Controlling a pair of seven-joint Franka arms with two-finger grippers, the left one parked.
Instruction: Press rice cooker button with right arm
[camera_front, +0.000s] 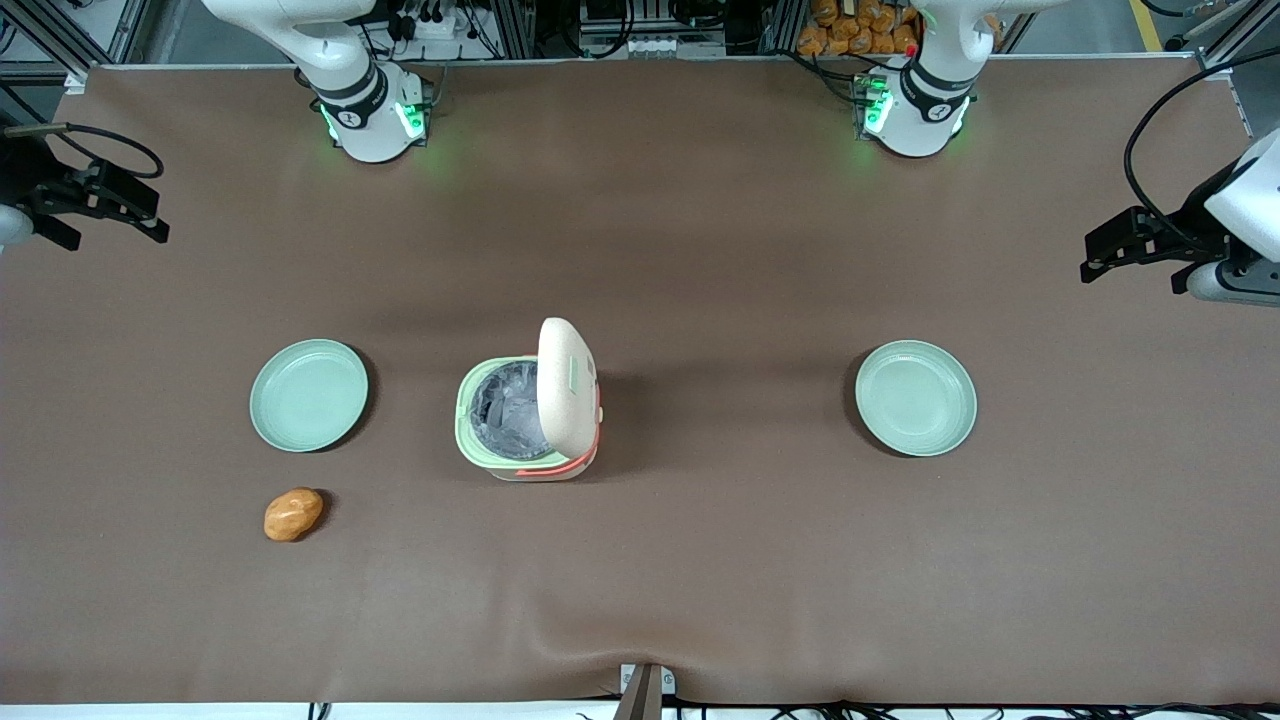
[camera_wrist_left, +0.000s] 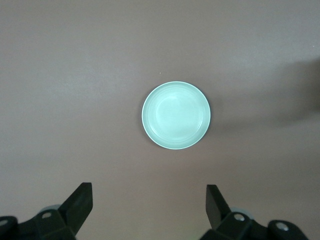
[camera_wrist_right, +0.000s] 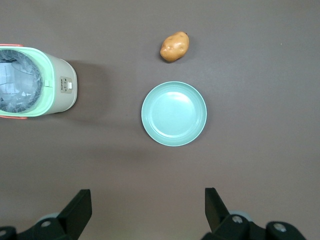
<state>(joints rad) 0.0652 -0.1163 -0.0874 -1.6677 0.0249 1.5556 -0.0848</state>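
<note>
The rice cooker (camera_front: 525, 415) stands at the table's middle, its cream lid (camera_front: 566, 385) raised upright and the silvery pot open. The button (camera_front: 576, 375) sits on the cooker's front panel, on the side facing the working arm's end. The right arm's gripper (camera_front: 100, 215) is open and empty, high above the table at the working arm's end, far from the cooker. In the right wrist view its gripper (camera_wrist_right: 147, 195) hangs over bare mat, and the cooker (camera_wrist_right: 50, 82) shows with its small front panel (camera_wrist_right: 66, 86). The button is visible there.
A pale-green plate (camera_front: 309, 394) (camera_wrist_right: 174, 113) lies between the gripper and the cooker. A potato (camera_front: 293, 514) (camera_wrist_right: 174, 46) lies nearer the front camera than that plate. A second plate (camera_front: 915, 397) (camera_wrist_left: 176, 115) lies toward the parked arm's end.
</note>
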